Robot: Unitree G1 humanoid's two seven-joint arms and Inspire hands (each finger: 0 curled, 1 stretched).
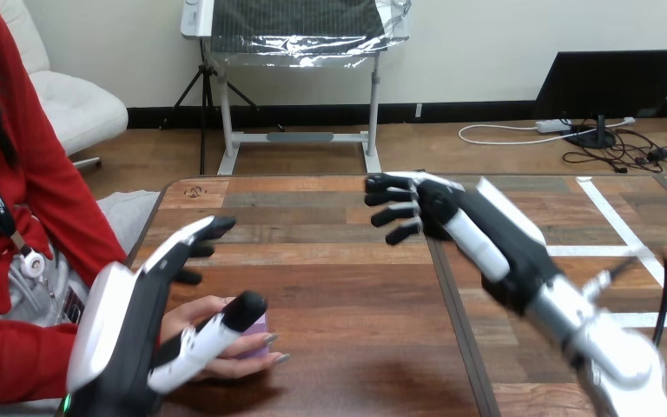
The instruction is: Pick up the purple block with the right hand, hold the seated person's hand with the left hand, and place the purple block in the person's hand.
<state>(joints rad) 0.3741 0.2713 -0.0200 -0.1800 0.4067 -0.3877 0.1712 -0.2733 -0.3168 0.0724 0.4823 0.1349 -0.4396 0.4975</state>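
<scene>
Your left hand (130, 323) sits at the near left corner of the table (339, 287), its smooth white back shell turned up and its black-and-white jointed fingers (198, 239) reaching straight ahead with nothing between them. Its thumb (213, 337), a white segment ending in a rounded black tip, hangs above the person's hand (193, 314). That hand rests palm up, just beside and partly under your left hand on its inner side. You cannot see the thumb or any finger curled round the person's hand, so treat the left hand as open and held above it, not clasping it. The purple block (260, 335) is in the person's palm, right behind your left thumb tip. It is a small, pale purple, flat-faced piece with square edges, and the person's fingertips curl up just beneath it. Your right hand (452, 224) hangs in the air well apart from the block, across the table from your left hand and farther out. Its black fingers (391, 198) are spread and only loosely bent, pointing back toward your left side, and it holds nothing. The silver forearm trails behind it toward the near right edge. The table under both hands is made of wooden planks in mixed brown tones with a visible grain.
</scene>
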